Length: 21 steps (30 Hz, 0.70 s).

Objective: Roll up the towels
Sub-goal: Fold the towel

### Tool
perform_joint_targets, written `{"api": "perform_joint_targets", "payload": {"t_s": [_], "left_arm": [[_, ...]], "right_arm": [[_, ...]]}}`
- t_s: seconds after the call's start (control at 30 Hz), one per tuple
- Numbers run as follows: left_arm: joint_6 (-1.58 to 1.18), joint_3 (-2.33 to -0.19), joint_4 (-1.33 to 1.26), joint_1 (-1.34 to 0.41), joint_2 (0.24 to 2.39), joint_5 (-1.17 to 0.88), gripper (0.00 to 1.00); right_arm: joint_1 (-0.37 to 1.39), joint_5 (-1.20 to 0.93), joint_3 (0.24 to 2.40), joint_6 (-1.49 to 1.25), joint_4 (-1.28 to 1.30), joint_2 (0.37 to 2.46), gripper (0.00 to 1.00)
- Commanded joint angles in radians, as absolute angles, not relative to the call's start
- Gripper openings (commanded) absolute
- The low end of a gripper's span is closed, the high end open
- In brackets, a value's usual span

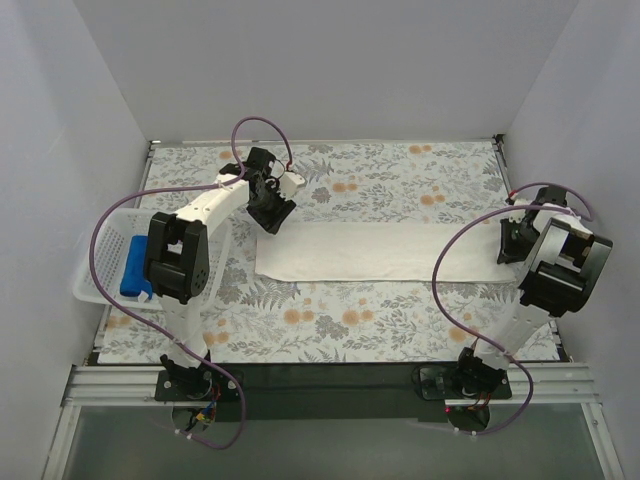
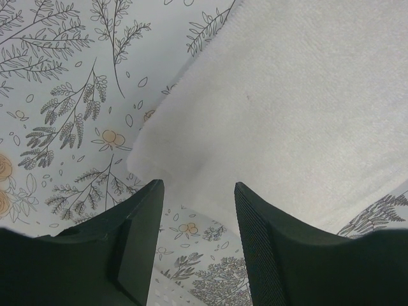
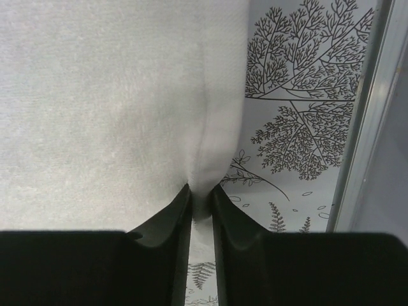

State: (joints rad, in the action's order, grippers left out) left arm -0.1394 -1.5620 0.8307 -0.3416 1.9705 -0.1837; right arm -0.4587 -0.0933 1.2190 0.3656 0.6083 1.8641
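Top external view shows the white towel [image 1: 370, 252] spread flat as a long rectangle across the middle of the floral table [image 1: 400, 175], running left to right. The left gripper [image 1: 272, 215] sits over the towel's far left corner. Its wrist camera shows the two fingers [image 2: 137, 236] spread apart, with the corner of the cloth lying just beyond them and not gripped. The right gripper [image 1: 508, 242] is at the towel's right end, and its wrist view shows the fingers pressed nearly together, pinching a raised fold of the cloth's edge. The blue towel [image 1: 133, 264] lies in the white basket [image 1: 95, 285] at the table's left edge, beside the left arm.
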Motion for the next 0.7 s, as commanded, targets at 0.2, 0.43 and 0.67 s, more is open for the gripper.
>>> {"api": "perform_joint_targets", "payload": {"t_s": [0.2,0.43,0.67], "left_arm": [[-0.156,-1.560,0.819,-0.339,1.910,-0.204,0.54],[-0.156,-1.552,0.816,-0.337,1.861,-0.264,0.63],[-0.163,-1.585,0.841,-0.324,1.848,-0.391,0.98]], "right_arm": [[-0.463,-0.110,1.126,0.383,0.607,1.865,0.01],[-0.459,-0.204,1.293,0.426,0.741,1.749,0.01],[-0.379,-0.330,1.296,0.443,0.870,1.654,0.01]]}}
